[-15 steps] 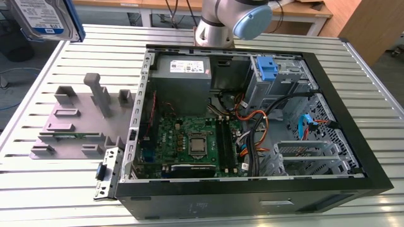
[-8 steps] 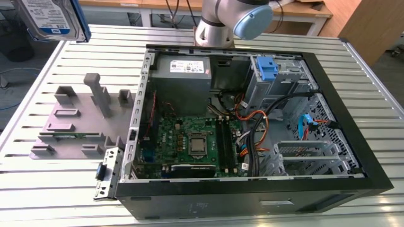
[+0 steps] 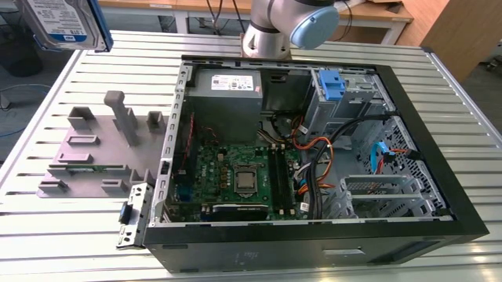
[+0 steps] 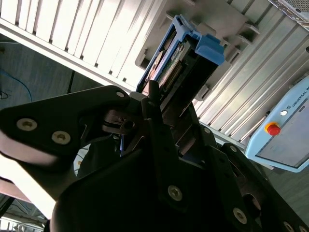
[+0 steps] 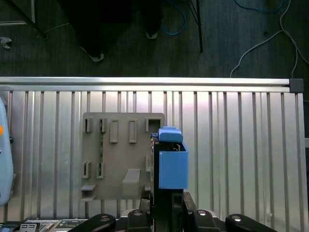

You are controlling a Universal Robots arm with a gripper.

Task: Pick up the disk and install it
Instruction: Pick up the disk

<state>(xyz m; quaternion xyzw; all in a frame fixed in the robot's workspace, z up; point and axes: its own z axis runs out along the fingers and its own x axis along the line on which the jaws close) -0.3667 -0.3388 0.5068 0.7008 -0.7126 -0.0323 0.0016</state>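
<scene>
The disk point(image 3: 67, 23) hangs high in the air at the exterior view's far upper left, its white-and-blue label facing the camera and a blue rail along its edge. In the second wrist view my gripper point(image 4: 166, 108) is shut on the disk point(image 4: 181, 63), black fingers point(image 4: 157, 121) clamping its end. The first wrist view shows the disk point(image 5: 172, 166) edge-on with its blue rail, held in my gripper point(image 5: 166, 200) above the grey stand point(image 5: 120, 159). The open computer case point(image 3: 439, 135) lies on the table, off to the exterior view's right of the disk.
The grey plastic stand point(image 3: 94, 153) with upright posts lies beside the case. Inside the case are a power-supply box point(image 3: 227, 85), a drive cage with a blue tab point(image 3: 333, 88), the motherboard point(image 3: 243, 176) and loose cables point(image 3: 330, 153). A teach pendant point(image 4: 285, 130) sits on the slatted table point(image 3: 63, 241).
</scene>
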